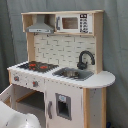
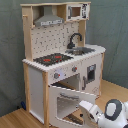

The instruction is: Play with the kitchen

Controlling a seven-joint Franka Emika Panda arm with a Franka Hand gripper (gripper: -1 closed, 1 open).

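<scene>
The kitchen is a tall white and light-wood toy unit with a red-ringed black stovetop, a sink, a black faucet and a grey hood. In the second exterior view the kitchen has its windowed oven door swung open and hanging forward. My gripper sits at that door's lower right edge, with the white arm behind it. Whether it holds the door does not show. In the first exterior view only the white arm shows, at the bottom left.
A microwave sits on the top shelf beside the hood. A small cupboard door with a dark panel is shut under the sink. The unit stands on a wooden floor before a grey curtain.
</scene>
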